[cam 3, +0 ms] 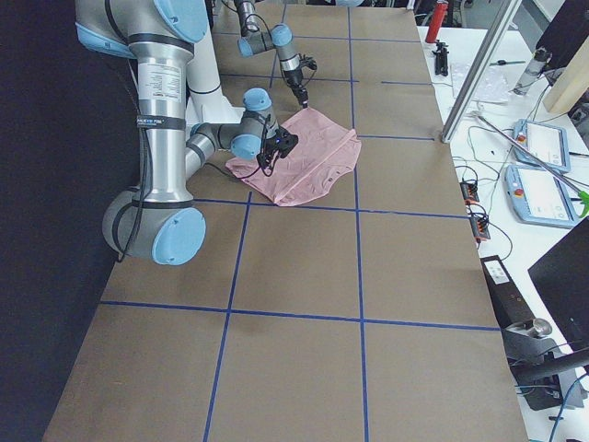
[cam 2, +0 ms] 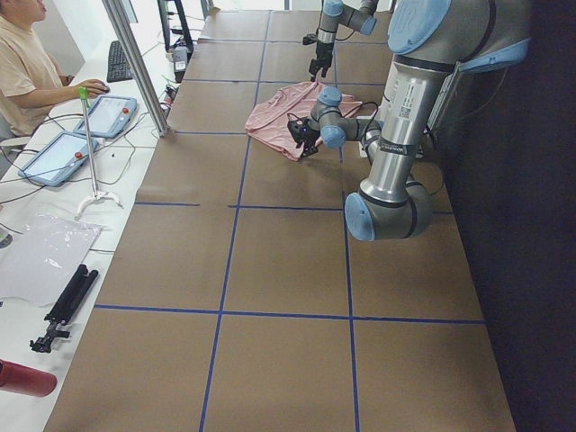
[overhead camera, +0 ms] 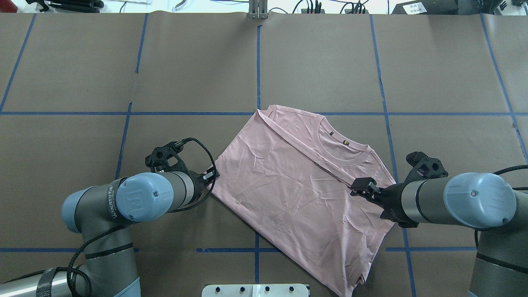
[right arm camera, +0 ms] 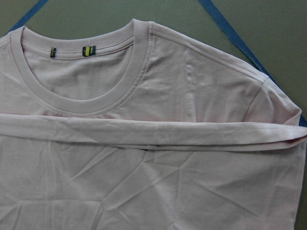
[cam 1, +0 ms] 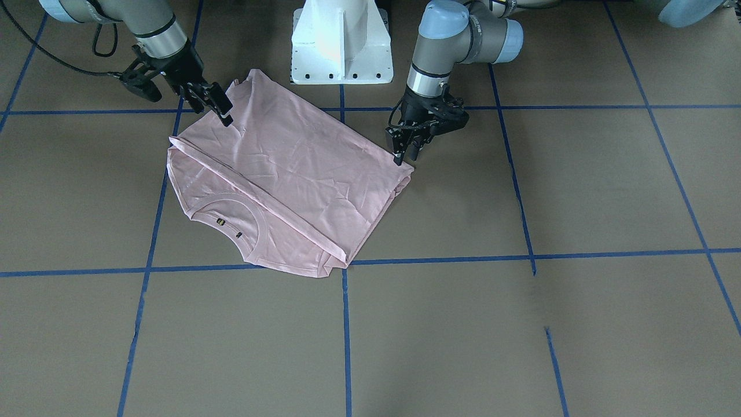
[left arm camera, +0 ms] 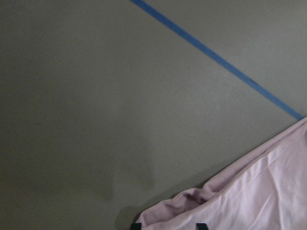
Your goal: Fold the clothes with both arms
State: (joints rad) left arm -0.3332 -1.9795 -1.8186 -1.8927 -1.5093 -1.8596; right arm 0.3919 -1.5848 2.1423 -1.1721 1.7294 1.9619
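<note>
A: Where was the shirt at that pt?

B: The shirt (overhead camera: 288, 185) lay flat on the table (overhead camera: 123, 62), mid-table just in front of the white base (cam 1: 341, 40), skewed to the blue tape lines (overhead camera: 258, 62). One fold looked done: the hem (right arm camera: 144, 136) sat doubled across the chest just below the collar (right arm camera: 86, 103), which showed w/ its label (right arm camera: 88, 50).

A: And the grippers?

B: Left gripper (cam 1: 406, 157) sat at the fold's corner on its side. Its wrist cam showed the fingertips (left arm camera: 201, 226) apart w/ the cloth's edge between them, so not clamped. Right gripper (cam 1: 226, 119) was up above the opposite corner – wide open, not pinched.

A: How much was left?

B: Approx. half, I'd judge. It was a wide slab – prob. one more fold across was needed, maybe two, plus squaring the uneven edges.
</note>
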